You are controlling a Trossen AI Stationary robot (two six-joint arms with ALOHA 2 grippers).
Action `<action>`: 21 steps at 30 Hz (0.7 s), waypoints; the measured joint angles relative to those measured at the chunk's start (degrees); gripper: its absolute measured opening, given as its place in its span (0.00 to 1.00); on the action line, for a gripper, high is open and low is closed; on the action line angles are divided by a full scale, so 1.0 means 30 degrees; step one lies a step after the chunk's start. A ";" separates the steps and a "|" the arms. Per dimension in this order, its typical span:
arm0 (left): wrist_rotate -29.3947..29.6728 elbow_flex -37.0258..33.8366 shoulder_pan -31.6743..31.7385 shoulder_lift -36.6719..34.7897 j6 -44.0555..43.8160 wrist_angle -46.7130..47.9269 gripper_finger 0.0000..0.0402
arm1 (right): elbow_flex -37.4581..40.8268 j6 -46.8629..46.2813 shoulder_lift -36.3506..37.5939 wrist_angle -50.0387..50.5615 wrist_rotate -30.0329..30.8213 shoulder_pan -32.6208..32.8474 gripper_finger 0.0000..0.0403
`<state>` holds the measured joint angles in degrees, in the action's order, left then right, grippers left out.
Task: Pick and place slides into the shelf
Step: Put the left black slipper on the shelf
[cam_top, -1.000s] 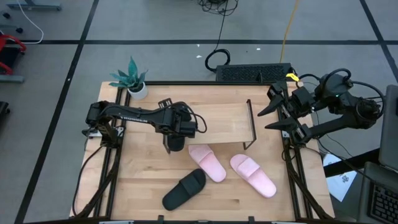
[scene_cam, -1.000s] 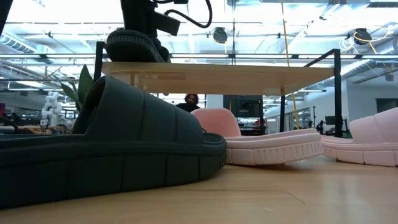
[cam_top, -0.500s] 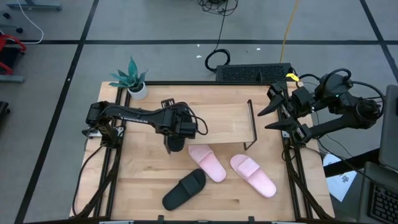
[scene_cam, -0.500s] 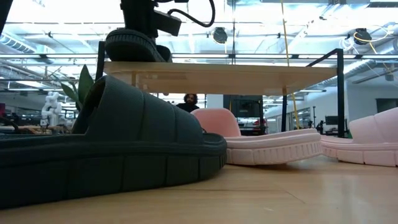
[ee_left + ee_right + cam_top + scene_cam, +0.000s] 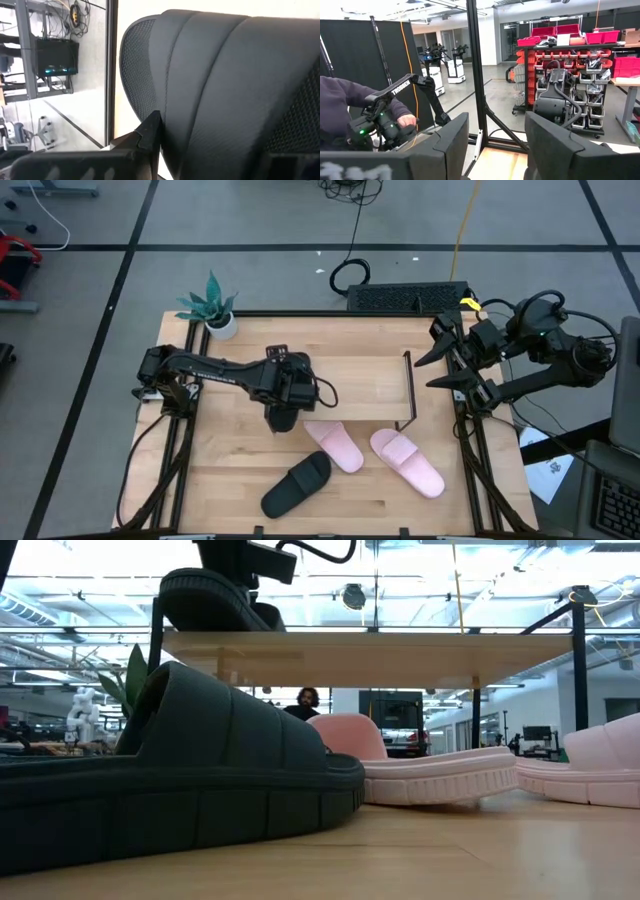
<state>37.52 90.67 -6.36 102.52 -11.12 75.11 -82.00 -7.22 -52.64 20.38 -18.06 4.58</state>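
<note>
My left gripper is shut on a black slide, which hangs tilted just above the left end of the shelf; its strap fills the left wrist view. A second black slide lies sole-down near the table's front edge. Two pink slides lie sole-down in front of the shelf. The shelf's board stands on thin black legs. My right gripper waits open, raised at the table's right edge. My left gripper holds the black slide by its wide strap, coming from above and slanting down. One finger lies against the strap's side edge; the strap hides the other. The slide is tilted over the board's left end; whether it touches the board I cannot tell.
A potted plant stands at the table's far left corner. A black coiled cable and flat black box lie beyond the far edge. A person works another arm in the room beyond. Bare wood lies left of the near black slide.
My left gripper has rolled and shifted slightly toward the table's front edge, still shut on the black slide, which has tipped up a little. The shelf has slid toward the table's right edge; its right legs stand farther right than before.
</note>
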 joint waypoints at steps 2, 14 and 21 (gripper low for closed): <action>0.0014 0.0007 0.0085 0.0000 -0.0129 -0.0063 0.21 | 0.0000 0.0000 0.0000 0.0000 0.0000 0.0006 0.45; 0.0080 0.0015 0.0084 -0.0007 -0.0107 -0.0093 0.21 | 0.0000 -0.0430 0.0000 0.0000 -0.0007 0.0006 0.45; 0.0072 0.0015 0.0084 -0.0015 0.0039 -0.0144 0.21 | 0.0000 -0.0430 0.0000 0.0007 -0.0007 0.0004 0.45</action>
<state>37.74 90.72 -6.11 102.48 -11.00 74.67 -82.00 -8.51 -52.64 20.40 -18.09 4.59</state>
